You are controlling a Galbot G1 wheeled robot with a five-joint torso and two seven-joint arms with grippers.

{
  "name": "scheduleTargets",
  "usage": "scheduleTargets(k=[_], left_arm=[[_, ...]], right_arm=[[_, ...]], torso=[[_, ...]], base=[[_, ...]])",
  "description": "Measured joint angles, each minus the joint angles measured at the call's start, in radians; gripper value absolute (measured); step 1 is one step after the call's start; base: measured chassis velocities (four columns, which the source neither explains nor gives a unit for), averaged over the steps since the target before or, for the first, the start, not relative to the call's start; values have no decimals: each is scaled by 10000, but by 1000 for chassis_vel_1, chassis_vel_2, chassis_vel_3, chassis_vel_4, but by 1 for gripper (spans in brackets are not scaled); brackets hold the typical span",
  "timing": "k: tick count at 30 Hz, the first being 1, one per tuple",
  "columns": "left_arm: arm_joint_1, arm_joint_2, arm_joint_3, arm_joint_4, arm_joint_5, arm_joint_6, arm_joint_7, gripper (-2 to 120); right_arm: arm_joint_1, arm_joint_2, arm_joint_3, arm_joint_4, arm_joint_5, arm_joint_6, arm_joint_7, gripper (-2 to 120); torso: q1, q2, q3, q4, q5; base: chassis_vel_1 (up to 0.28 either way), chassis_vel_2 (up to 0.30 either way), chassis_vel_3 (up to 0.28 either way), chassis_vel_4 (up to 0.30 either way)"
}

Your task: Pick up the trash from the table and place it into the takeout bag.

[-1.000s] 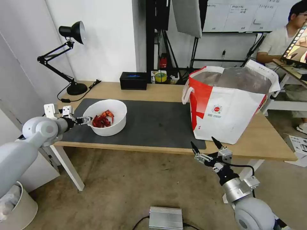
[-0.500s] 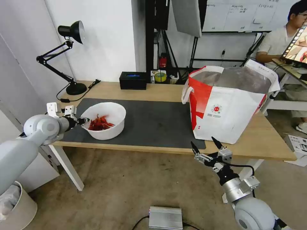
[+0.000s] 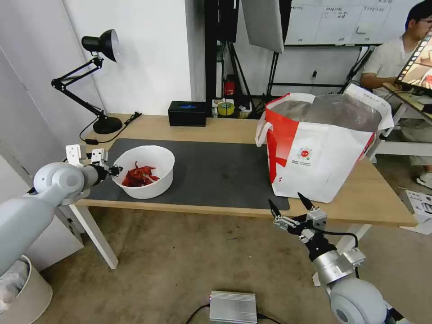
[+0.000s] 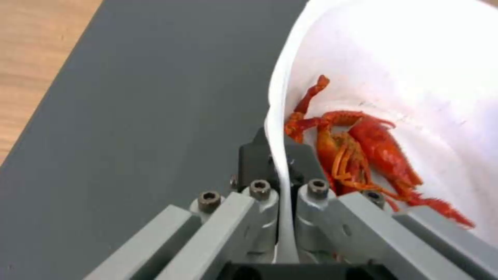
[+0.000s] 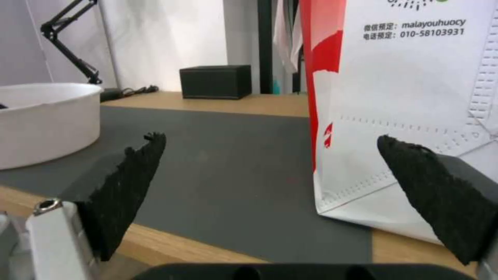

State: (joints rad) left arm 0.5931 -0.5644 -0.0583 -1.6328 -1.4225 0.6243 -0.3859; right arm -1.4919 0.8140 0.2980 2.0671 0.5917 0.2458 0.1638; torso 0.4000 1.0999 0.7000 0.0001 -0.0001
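A white round bowl (image 3: pixel 148 184) holding red shellfish shells (image 3: pixel 137 176) sits on the dark grey mat (image 3: pixel 216 175) at the table's left front. My left gripper (image 3: pixel 115 170) is shut on the bowl's left rim (image 4: pixel 277 155), one finger inside and one outside. The shells (image 4: pixel 363 155) lie just past the fingers. The takeout bag (image 3: pixel 321 153) stands open on the right of the table, white with a red side. My right gripper (image 3: pixel 289 204) hangs open just off the table's front edge, in front of the bag (image 5: pixel 404 97), with the bowl (image 5: pixel 46 120) farther off.
A black desk lamp (image 3: pixel 96 81) stands at the table's (image 3: pixel 225 128) back left and a black rectangular box (image 3: pixel 188 113) at the back middle. A metal box (image 3: pixel 233 307) lies on the floor. A white bin (image 3: pixel 27 292) stands by the table's left leg.
The bowl has settled from a tilt back to level on the mat and shifted slightly left and toward the front, with my left gripper still on its rim. The right arm has stayed put.
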Motion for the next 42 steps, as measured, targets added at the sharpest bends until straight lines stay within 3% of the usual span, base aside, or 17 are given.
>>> scheduleTargets(k=[10,19,28,30,31,33,42], left_arm=[[-1027,-272,-203,-811,-1113,-397,-398,0],[-3348,-1236,1303,-823,-2043,-575,-1198,0],[-4611,-1784,2273,-471,-2456,-659,-1509,0],[-5751,-2380,2873,-51,-2652,-689,-1674,0],[-5751,-2380,2873,-51,-2652,-689,-1674,0],[-6855,-3122,3478,498,-2787,-692,-1792,0],[-8516,-4859,4508,1581,-3070,-719,-2013,0]], right_arm=[[0,0,0,0,0,0,0,100],[0,0,0,0,0,0,-1,100],[0,0,0,-1,0,0,0,100],[1,0,0,-1,0,0,-1,100],[1,0,0,-1,0,0,-1,100],[0,0,0,0,0,0,0,100],[0,0,0,0,0,0,0,100]], torso=[[0,1,0,0,4],[1,0,0,-3,1],[0,0,1,-1,4],[0,0,1,-1,6],[0,0,1,-1,6],[1,0,1,-3,4],[1,-1,1,-2,6]], base=[[0,0,0,0],[0,0,0,0],[0,0,0,0],[0,0,0,0],[0,0,0,0],[0,0,0,0],[0,0,0,0]])
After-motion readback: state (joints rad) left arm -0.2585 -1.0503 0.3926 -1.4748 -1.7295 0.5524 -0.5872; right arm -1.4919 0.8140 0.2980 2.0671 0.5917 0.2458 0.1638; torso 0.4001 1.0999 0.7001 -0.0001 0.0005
